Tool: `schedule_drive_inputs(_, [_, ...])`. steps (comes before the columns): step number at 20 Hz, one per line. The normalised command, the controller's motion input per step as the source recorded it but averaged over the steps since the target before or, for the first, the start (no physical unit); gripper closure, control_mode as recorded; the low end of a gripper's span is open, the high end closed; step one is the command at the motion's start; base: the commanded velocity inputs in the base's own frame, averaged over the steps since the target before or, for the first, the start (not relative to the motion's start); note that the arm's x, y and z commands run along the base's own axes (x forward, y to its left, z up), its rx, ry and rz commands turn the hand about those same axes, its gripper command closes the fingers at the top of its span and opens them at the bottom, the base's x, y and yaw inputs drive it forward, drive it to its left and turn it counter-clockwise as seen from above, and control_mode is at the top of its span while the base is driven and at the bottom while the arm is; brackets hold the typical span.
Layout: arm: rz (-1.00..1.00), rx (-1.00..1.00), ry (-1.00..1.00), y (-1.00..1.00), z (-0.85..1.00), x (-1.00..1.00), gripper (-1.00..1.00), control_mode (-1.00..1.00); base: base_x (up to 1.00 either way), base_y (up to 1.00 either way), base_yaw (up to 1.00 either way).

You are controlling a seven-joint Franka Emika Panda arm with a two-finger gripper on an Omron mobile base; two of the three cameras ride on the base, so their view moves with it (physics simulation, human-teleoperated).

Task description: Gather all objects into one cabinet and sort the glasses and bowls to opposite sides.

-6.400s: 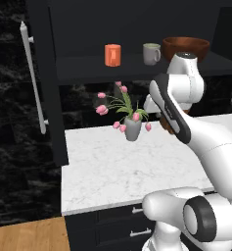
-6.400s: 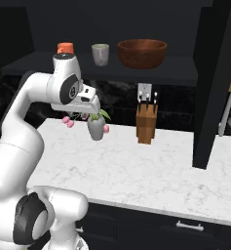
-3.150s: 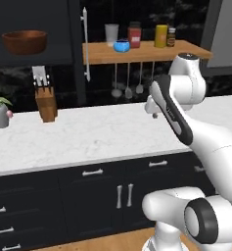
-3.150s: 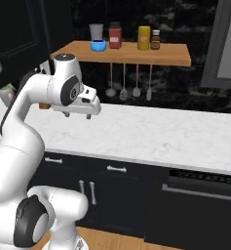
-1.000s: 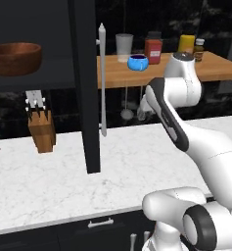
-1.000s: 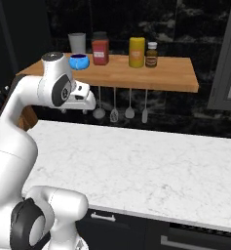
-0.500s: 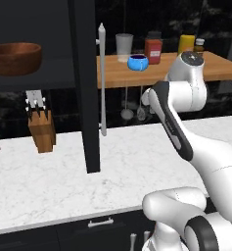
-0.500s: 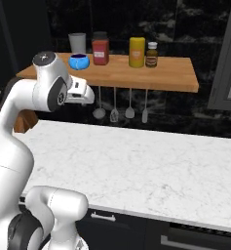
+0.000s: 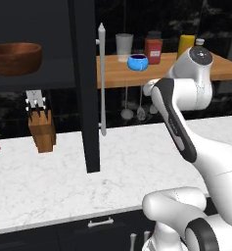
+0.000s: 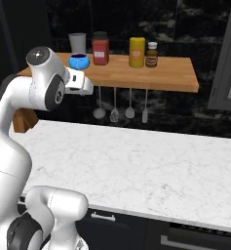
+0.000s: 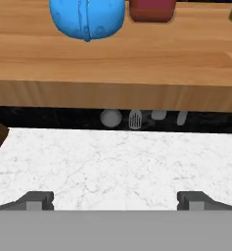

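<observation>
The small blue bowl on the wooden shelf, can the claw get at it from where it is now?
Probably yes. The open claw faces the blue bowl, which sits near the shelf's front edge with nothing in front of it.

Tumbler (image 10: 77,42), bowl (image 10: 79,61), jars (image 10: 101,48) along shelf (image 10: 170,73), utensils (image 10: 114,107) hanging beneath

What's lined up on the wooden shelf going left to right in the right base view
clear tumbler → small blue bowl → red jar → yellow bottle → small dark jar
</observation>
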Motion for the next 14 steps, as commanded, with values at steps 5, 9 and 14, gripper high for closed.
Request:
schedule_drive_inputs(5, [0.00, 0.00, -0.07, 0.00, 0.22, 0.00, -1.00, -1.00, 0.00, 0.00, 0.00])
schedule_drive_inputs(9, [0.00, 0.00, -0.06, 0.00, 0.23, 0.00, -1.00, -1.00, 0.00, 0.00, 0.00])
schedule_drive_inputs(14, [0.00, 0.00, -0.04, 0.00, 0.17, 0.03, -1.00, -1.00, 0.00, 0.00, 0.00])
